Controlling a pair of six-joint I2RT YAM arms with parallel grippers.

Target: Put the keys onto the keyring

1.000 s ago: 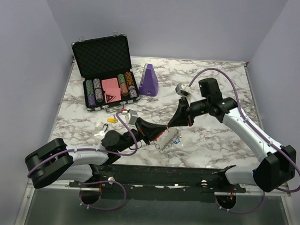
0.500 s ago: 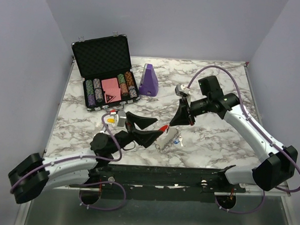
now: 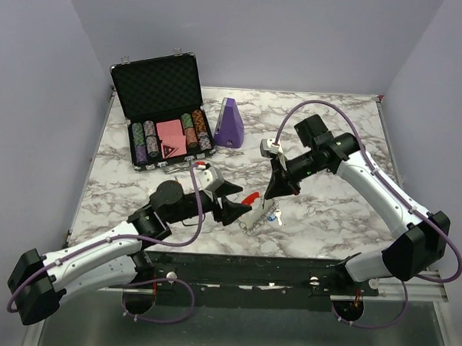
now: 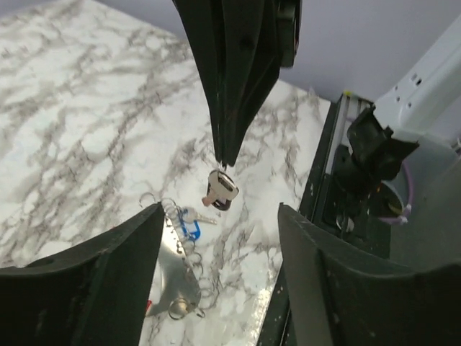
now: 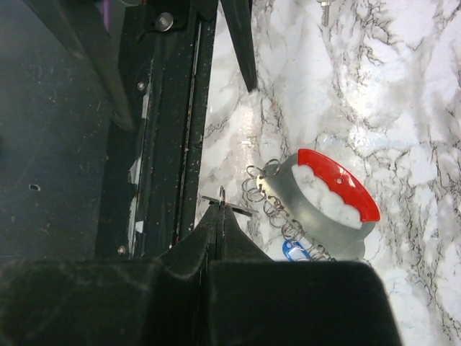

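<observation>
**A:** How does the right gripper [image 4: 223, 160] stand?

**B:** It slants downward with its jaws pressed together. A small key [image 4: 220, 192], silvery with a darker head, hangs from the very tip, pinched at its top.

**A:** Where is that key in relation to the rest?

**B:** It is over the marble table [image 3: 332, 131], towards the near edge. It is close to the keyring [image 5: 337, 184] but apart from it.

**A:** And the left gripper [image 3: 239, 202]?

**B:** Its jaws are spread wide, with nothing held between them. It faces the right gripper from the left. In its own camera its fingers [image 4: 101, 281] frame the hanging key (one dark pad at each lower corner).

**A:** Where does the keyring lie?

**B:** It lies flat on the table, between the two grippers in the overhead view and just beside the left one's tips. Its red plastic arc [image 3: 250, 198] is turned to the far side. The silvery part, with its small wire rings, is turned to the near edge.

**A:** Is any key on it?

**B:** A blue-tagged key [image 4: 190, 225] lies at the silvery end, touching the rings. The views are too coarse to tell whether it is threaded on.

**A:** What is farther out?

**B:** An open poker chip case [image 3: 162, 86] stands at the far left of the table, with rows of chips inside. A purple wedge-shaped object [image 3: 231, 123] stands just to its right.
</observation>
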